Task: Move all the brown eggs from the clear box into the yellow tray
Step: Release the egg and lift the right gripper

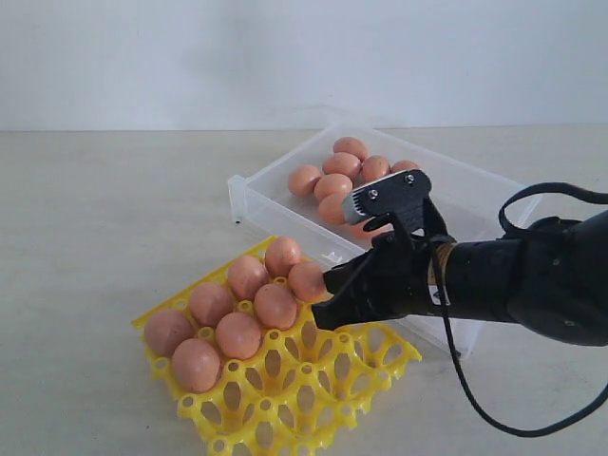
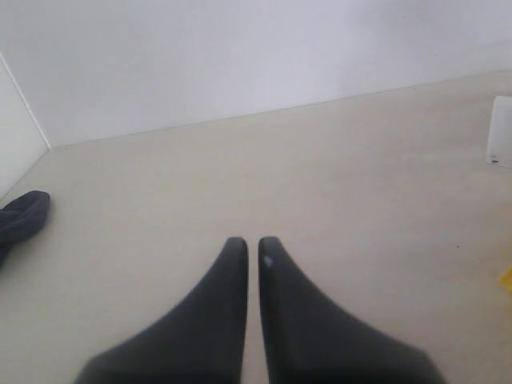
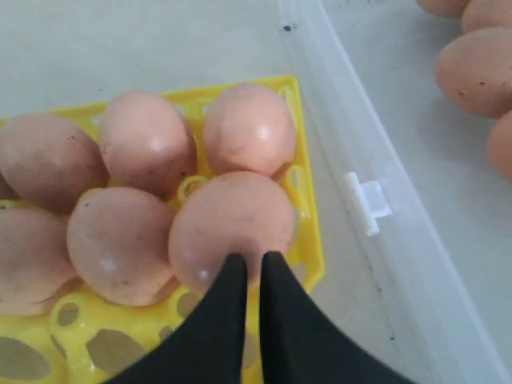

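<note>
Eight brown eggs (image 1: 238, 334) sit in the yellow tray (image 1: 313, 391). They fill the cups on its left and far part, and the cups on the near right side are bare. The egg nearest the clear box (image 1: 307, 281) sits in a cup at the tray's edge. More eggs (image 1: 341, 163), about seven that can be counted, lie bunched together in the far part of the clear box (image 1: 249, 201), touching one another. The box stands just behind and to the right of the tray, on the pale worktop (image 1: 95, 209).

The right hand (image 1: 328, 294) reaches in from the right, over the near wall of the box, to the tray's edge. Its two black fingers (image 3: 228, 312) are pressed almost together with only a thin slit between them, and they hold nothing. Their tips are right at the side of the edge egg (image 3: 232, 228); whether they touch it I cannot tell.

The left hand (image 2: 250, 244) is well away from the eggs, over bare worktop. Its fingers are likewise drawn close together, with nothing between them.
</note>
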`<action>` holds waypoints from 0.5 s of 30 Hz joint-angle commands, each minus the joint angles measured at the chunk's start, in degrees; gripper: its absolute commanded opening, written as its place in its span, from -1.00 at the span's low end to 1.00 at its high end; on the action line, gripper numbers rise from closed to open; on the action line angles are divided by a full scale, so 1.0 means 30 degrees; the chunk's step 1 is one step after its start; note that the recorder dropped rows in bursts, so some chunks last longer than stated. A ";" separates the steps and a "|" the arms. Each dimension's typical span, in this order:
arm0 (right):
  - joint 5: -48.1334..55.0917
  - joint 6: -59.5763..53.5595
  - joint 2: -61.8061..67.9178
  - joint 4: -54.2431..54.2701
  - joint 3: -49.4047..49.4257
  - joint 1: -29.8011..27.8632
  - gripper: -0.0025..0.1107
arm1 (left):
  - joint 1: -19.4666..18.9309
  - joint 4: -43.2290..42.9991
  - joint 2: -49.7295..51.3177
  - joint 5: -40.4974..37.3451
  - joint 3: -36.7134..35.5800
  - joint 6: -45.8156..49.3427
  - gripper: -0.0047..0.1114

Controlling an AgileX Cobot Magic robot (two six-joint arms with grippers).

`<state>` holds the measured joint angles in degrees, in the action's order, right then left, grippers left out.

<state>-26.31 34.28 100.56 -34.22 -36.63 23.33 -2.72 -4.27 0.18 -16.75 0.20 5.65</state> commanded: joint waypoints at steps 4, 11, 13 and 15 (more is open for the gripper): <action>-0.0969 0.0102 0.0896 -0.0343 -0.0034 -0.0006 -0.96 | -0.0026 -0.0023 -0.0061 -0.0006 -0.0066 -0.0078 -0.85; -0.3063 0.0518 0.1054 -0.0343 -0.0034 -0.0006 -0.96 | -0.0026 -0.0023 -0.0061 -0.0006 -0.0066 -0.0078 -0.85; -0.3325 0.0607 0.1054 -0.0343 -0.0034 -0.0006 -0.96 | -0.0026 -0.0023 -0.0061 -0.0006 -0.0066 -0.0078 -0.85; -0.3779 0.0607 0.1054 -0.0343 -0.0034 -0.0006 -0.96 | -0.0026 -0.0023 -0.0061 -0.0006 -0.0066 -0.0078 -0.85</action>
<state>-35.71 35.95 103.80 -34.80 -36.63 23.33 -2.72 -4.27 0.18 -16.75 0.20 5.65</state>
